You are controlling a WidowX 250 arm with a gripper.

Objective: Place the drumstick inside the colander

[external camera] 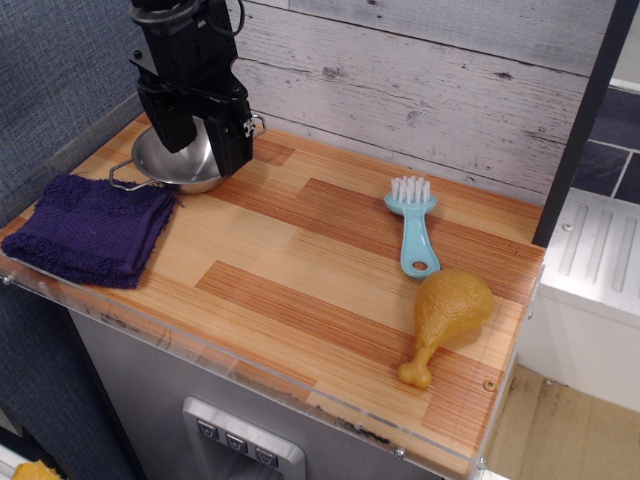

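Observation:
The golden-brown drumstick (448,312) lies on the wooden counter at the front right, with its bulbous end toward the back and its bone tip toward the front edge. The shiny steel colander (178,168) sits at the back left, partly hidden behind my gripper. My black gripper (203,158) hangs right over the colander, far from the drumstick. Its two fingers stand apart and hold nothing.
A light blue brush (413,228) with white bristles lies just behind the drumstick. A folded dark purple cloth (92,230) lies at the left, next to the colander. A grey plank wall runs along the back, and a clear lip edges the wooden counter (300,290).

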